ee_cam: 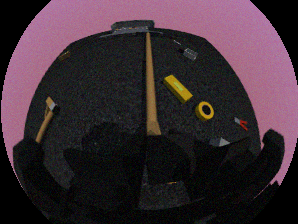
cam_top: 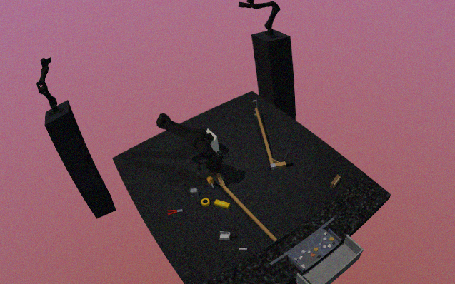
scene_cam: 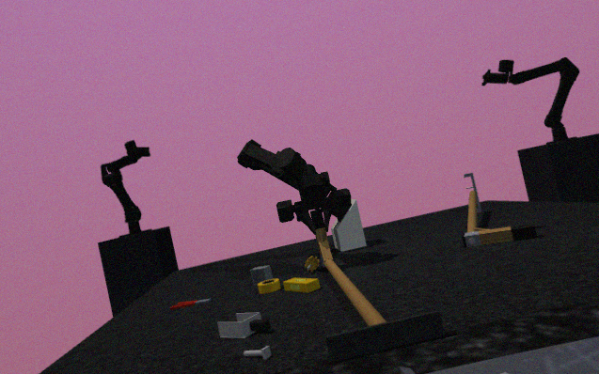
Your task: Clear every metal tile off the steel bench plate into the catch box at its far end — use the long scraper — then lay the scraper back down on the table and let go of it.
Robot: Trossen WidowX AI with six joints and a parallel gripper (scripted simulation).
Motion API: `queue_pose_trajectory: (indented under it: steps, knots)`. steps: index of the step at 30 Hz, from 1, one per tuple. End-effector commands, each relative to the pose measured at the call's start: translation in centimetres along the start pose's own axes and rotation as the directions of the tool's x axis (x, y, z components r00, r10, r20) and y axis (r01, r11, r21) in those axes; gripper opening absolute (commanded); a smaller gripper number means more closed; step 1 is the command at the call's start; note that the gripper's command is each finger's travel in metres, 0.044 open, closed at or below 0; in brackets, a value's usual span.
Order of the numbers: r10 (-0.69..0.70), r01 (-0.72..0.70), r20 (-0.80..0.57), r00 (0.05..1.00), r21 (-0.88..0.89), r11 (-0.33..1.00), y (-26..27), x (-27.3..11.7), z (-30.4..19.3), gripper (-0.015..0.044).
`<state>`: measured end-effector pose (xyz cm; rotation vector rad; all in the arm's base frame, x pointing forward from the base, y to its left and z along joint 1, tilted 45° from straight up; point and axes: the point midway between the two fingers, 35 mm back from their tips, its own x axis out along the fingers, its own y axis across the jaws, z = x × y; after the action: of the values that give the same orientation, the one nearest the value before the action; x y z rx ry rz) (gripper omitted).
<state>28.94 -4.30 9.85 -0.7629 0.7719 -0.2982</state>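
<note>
- Metal tiles (cam_top: 316, 249) lie scattered on the steel bench plate (cam_top: 298, 262) (scene_cam: 574, 353), none visible in the catch box (cam_top: 332, 265) along its far side.
- The long scraper (cam_top: 246, 209) (scene_cam: 354, 291) (ee_cam: 151, 90) reaches toward the plate, its dark blade on the near side — short of the tiles.
- A blade riding too high could skip over tiles; a skewed push could spill them past the box's ends — the long handle would magnify any wrist twist.
- The gripper (cam_top: 218, 174) (scene_cam: 320, 228), partly open, is clamped on the scraper's grip end.
- Yellow block (cam_top: 222, 203) (scene_cam: 301, 285) (ee_cam: 178, 89) beside the handle.
</note>
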Motion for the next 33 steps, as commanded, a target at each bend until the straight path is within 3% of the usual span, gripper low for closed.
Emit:
queue_pose_trajectory:
  steps: [1, 33]
  knots:
    - [0.009, -0.009, -0.002, 1.0, -0.003, 1.0, 0.8, 0.1, -0.1, 0.0]
    - [0.009, -0.009, -0.004, 1.0, 0.002, 1.0, 5.2, -0.2, -0.4, 0.0]
